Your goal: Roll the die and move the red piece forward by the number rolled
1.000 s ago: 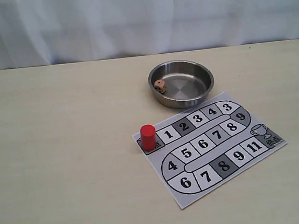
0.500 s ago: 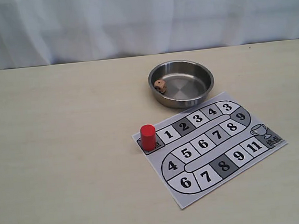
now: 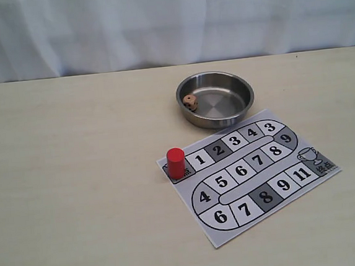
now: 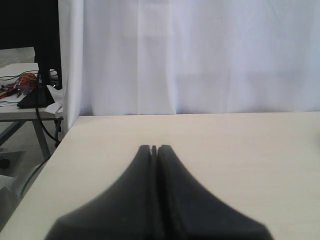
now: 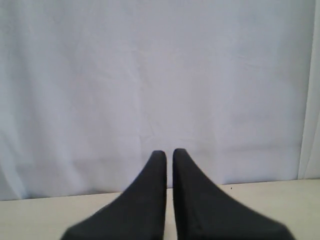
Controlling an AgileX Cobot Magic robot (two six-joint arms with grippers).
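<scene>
bench (image 3: 76,179) first, from the exterior view: pale wood with a white curtain (image 3: 168,22) behind it. steel dish (image 3: 213,75) sits toward the far right, and there's the die (image 3: 190,102), down inside it, tucked against the dish's left wall. just near of the dish lies the game board (image 3: 266,196), a printed sheet set at an angle with numbered squares winding round. the red piece (image 3: 176,163) stands upright on the dark square at the board's left end, right beside square 1, well apart from the die.

over to the left wrist view: the left hand (image 4: 154,148) is held well above a bare stretch of bench, its two dark fingers pressed tight together with nothing between them. beyond the bench edge there's a side table (image 4: 20,107) with tangled wires on it.

and the right wrist view: the right hand (image 5: 169,152) points at the curtain, fingers all but together, only a thin slit showing between the tips, nothing gripped. a strip of bench shows beneath it.
</scene>
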